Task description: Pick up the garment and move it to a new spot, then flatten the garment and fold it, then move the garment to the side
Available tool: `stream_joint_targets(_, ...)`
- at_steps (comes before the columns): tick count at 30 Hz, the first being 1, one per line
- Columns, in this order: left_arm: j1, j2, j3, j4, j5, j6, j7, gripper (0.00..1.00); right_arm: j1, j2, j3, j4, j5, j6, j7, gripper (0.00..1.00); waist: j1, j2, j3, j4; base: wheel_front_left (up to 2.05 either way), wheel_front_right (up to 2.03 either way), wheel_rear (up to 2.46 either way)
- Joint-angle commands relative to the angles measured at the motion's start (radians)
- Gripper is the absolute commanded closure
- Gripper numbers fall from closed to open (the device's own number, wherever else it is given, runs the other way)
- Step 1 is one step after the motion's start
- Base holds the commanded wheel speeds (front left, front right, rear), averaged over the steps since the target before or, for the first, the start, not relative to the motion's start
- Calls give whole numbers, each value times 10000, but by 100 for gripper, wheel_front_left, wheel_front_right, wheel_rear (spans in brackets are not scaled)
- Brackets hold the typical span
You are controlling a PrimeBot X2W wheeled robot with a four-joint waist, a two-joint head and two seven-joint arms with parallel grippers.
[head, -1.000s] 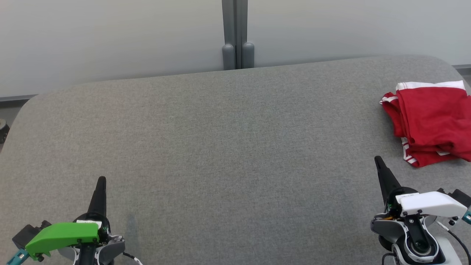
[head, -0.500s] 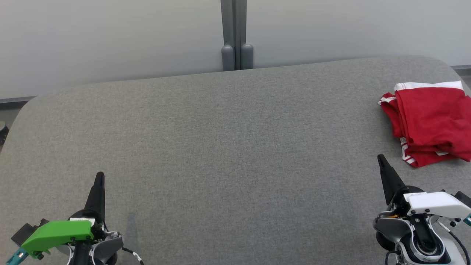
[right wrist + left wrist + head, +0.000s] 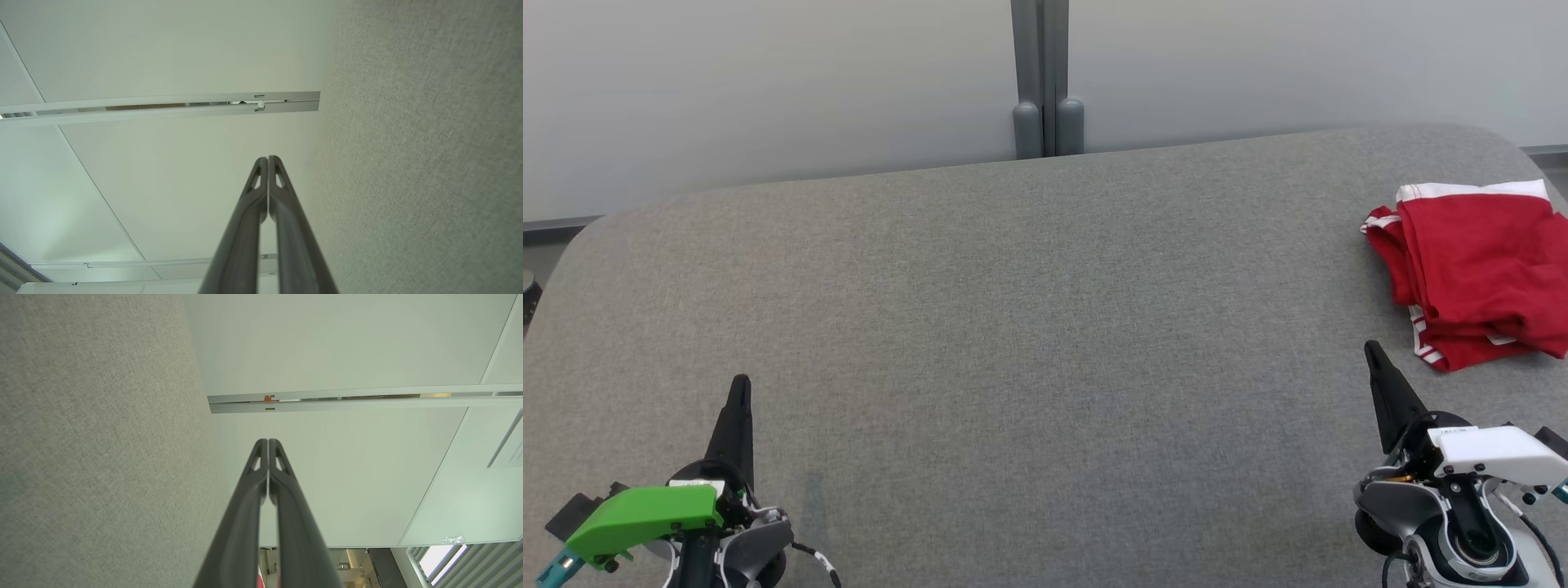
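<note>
**Left pincer (image 3: 739, 394) and right pincer (image 3: 1377, 361) empty; garment (image 3: 1478, 261) at right edge**

Left pincer: the fingers are pressed together along their full length with nothing between them. It sits over the near left corner of the worktop (image 3: 1045, 286), tips pointing toward the far edge.

Right pincer: same condition, closed and empty, over the near right corner.

Garment: red with white trim. It lies in stacked layers against the right edge of the worktop, close to the far corner. It is just beyond the right pincer tips, near but not touching, and well apart from the left pincer.

Progress (judgement): the layered stack and side placement suggest that moving, flattening, folding and setting aside are complete. The fold is loose, with striped trim protruding at the near side of the stack.
</note>
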Motion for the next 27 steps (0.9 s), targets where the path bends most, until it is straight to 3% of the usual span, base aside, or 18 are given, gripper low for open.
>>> stream_joint_targets(1,-103,65,29,-17,-28,-49,46,100,88,-14,-24,-57,20,4,24,100,0,0,0,0,0,0,0)
stream_joint_targets(27,-102,65,27,-19,-29,-48,45,100,82,19,-65,-53,-39,4,71,100,0,0,0,0,0,0,0)
